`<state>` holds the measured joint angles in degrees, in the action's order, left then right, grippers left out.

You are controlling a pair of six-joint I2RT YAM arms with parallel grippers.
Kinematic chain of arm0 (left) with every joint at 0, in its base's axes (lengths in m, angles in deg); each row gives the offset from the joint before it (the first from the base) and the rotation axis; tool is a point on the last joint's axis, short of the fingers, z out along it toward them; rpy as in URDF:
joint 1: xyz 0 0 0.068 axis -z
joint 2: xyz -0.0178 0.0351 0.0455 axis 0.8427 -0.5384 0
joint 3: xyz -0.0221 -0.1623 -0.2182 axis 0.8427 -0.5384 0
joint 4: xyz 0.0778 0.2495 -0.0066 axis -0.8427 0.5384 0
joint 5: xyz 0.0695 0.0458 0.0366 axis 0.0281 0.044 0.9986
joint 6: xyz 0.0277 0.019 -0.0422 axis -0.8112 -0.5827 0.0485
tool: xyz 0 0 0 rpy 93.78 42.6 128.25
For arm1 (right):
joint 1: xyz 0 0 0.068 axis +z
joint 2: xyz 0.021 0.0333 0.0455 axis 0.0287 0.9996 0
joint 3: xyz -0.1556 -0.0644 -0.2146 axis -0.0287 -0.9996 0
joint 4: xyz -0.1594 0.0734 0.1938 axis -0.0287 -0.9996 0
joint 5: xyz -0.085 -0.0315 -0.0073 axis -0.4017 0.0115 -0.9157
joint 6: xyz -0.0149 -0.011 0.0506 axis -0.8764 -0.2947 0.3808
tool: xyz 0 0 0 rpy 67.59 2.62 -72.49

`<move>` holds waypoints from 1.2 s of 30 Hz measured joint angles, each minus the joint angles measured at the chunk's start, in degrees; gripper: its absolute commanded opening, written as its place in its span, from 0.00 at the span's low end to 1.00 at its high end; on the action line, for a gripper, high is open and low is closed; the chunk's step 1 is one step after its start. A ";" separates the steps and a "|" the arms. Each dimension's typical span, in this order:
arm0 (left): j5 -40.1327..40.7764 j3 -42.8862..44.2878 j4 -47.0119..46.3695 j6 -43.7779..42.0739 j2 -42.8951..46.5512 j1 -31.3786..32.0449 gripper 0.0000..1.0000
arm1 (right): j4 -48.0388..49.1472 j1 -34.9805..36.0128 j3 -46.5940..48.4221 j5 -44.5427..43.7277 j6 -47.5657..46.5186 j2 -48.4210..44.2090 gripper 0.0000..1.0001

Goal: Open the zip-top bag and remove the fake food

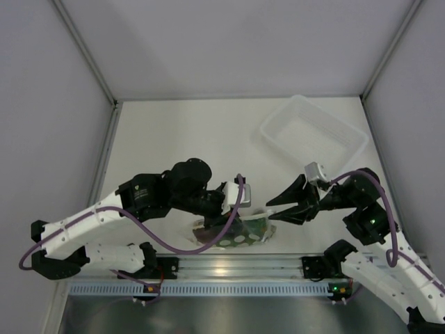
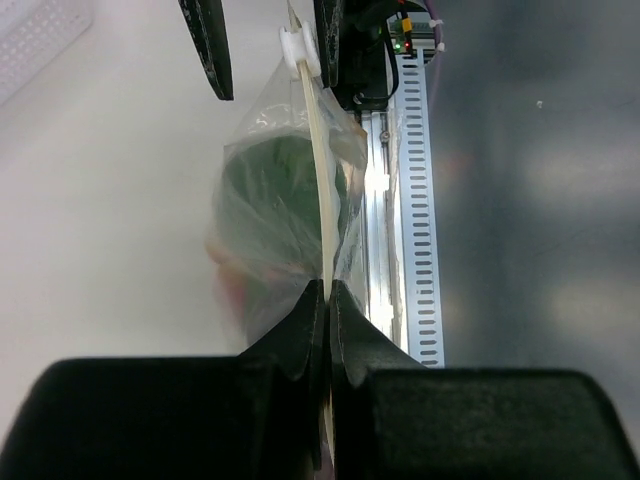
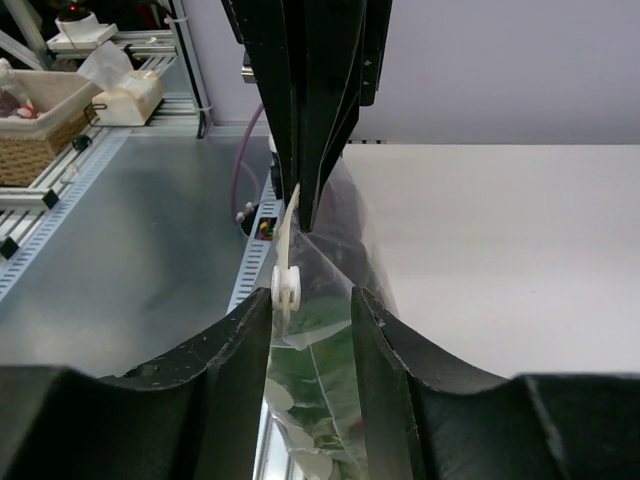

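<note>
The clear zip-top bag [image 1: 236, 231] hangs from my left gripper near the table's front edge, with the fake food [image 1: 254, 226] inside it, green and dark pieces showing through. My left gripper [image 2: 328, 288] is shut on the bag's zip strip [image 2: 322, 180] near its middle. The white slider [image 3: 286, 283] sits at the strip's right end, also seen in the left wrist view [image 2: 299, 50]. My right gripper [image 3: 311, 298] is open, its fingers on either side of the bag's top, the left finger [image 3: 240, 340] next to the slider. In the top view the right gripper [image 1: 277, 207] is at the bag's right end.
A rigid translucent tub [image 1: 313, 134] stands at the back right. A slotted aluminium rail [image 1: 236, 268] runs along the table's front edge, just below the bag. Grey walls enclose the table on three sides.
</note>
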<state>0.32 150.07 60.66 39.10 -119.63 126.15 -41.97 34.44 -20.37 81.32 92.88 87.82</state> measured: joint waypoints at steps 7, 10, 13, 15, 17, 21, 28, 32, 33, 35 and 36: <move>-0.24 0.81 0.00 -0.31 0.00 0.00 0.00 | 0.00 0.17 -0.04 -0.07 -0.83 0.02 0.34; -0.26 1.11 0.02 -0.28 -0.02 0.00 0.00 | 0.15 0.50 -0.07 -0.02 -0.74 0.02 0.34; -0.31 1.53 0.00 -0.28 -0.02 0.00 0.00 | 0.70 0.85 -0.57 -0.04 -0.35 0.02 0.34; -0.28 1.75 0.00 -0.28 -0.02 0.00 0.00 | 1.03 1.07 -1.22 -0.09 -0.11 0.04 0.34; -0.31 1.79 0.00 -0.26 -0.02 0.00 0.00 | 1.09 1.25 -1.57 -0.09 0.09 0.13 0.33; -0.55 1.81 0.00 -0.28 -0.02 0.00 0.00 | 1.33 1.33 -1.57 -0.22 0.22 0.37 0.20; -0.57 1.81 0.00 -0.31 -0.24 -0.02 0.00 | 1.18 1.49 -1.53 -1.68 0.59 0.28 0.00; 0.98 1.29 -0.46 -0.83 -0.17 -0.02 0.00 | -2.51 1.57 -0.22 -4.31 -1.70 0.20 0.00; 1.66 0.72 -0.90 -0.92 -0.07 -0.09 0.00 | -3.63 1.57 0.46 -5.18 -2.47 0.31 0.00; 3.23 -0.83 -2.27 -0.98 0.33 -0.68 0.00 | -7.10 1.64 2.27 -7.41 -4.50 1.03 0.00; 3.50 -1.49 -2.97 -0.98 0.44 -1.49 0.00 | -8.87 1.66 3.26 -8.68 -5.64 1.68 0.00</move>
<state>3.82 148.58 57.69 38.12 -119.19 124.67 -50.84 36.10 -17.11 72.65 87.24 89.50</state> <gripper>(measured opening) 0.032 0.006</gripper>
